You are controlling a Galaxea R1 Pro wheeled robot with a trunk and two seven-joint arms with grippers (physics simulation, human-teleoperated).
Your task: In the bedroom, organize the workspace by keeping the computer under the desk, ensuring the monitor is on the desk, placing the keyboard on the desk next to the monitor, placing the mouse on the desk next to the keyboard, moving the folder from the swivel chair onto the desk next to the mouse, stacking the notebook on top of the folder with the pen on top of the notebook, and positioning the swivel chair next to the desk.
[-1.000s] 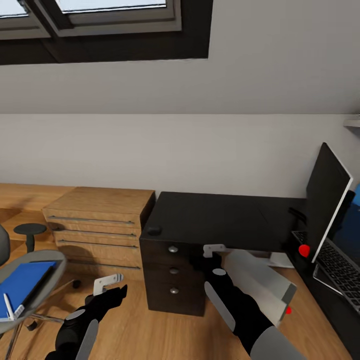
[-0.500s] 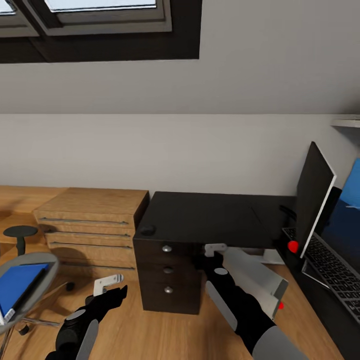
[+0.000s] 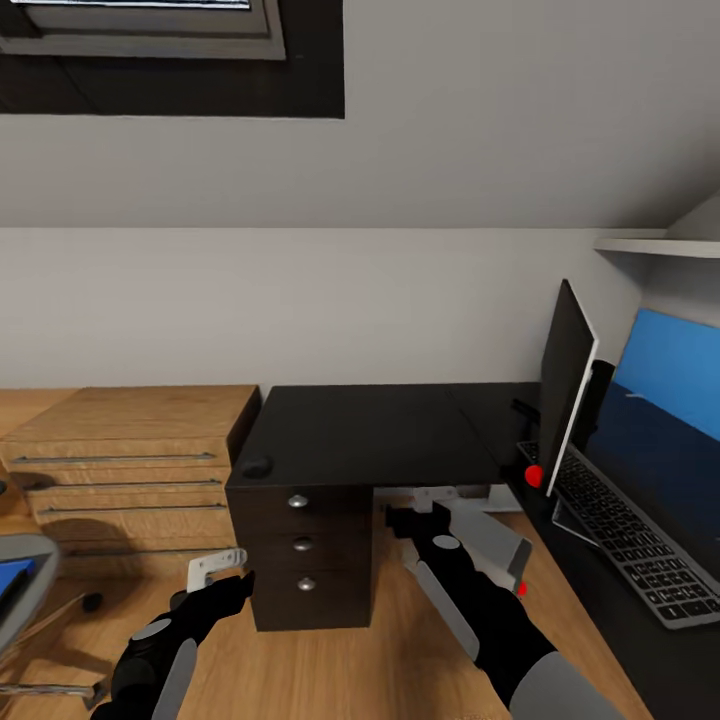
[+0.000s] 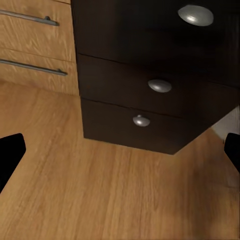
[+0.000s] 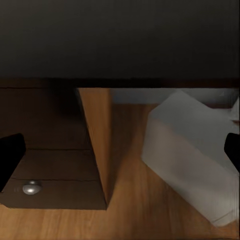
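**Robot at the desk, both grippers empty, folder not yet fetched**

- Glossy black L-shaped desk [image 3: 370, 435] sits against the pale grey sloped wall. Small rounded dark mouse [image 3: 256, 467] is on its near left corner, well apart from the keyboard; by the task it should end up beside it.
- Thin flat monitor, black front and silver-white back [image 3: 566, 385], stands edge-on on the desk's right wing, with the slim grey keyboard with dark keys [image 3: 625, 535] just beside its foot. Both look already placed.
- Boxy light grey computer tower [image 3: 487, 535] lies tilted on the oak floor in the knee space under the desk, so the "under desk" point seems met.
- Grey swivel chair [image 3: 20, 590] is cut off at the left edge, with a sliver of the bright blue folder [image 3: 8, 582] on its seat. Folder is off the desk, so that step is open.
- Left gripper [image 3: 222, 572] hangs low before the dark drawers with round silver knobs [image 4: 160, 86], fingers spread wide, holding nothing.
- Right gripper [image 3: 425, 503] points under the desk toward the tower; fingers wide apart in its wrist view, nothing held.
- Light oak dresser with bar handles [image 3: 125, 455] stands left of the desk, not part of the job.
- Writing: key legends are too small to read; no brand or label legible anywhere.
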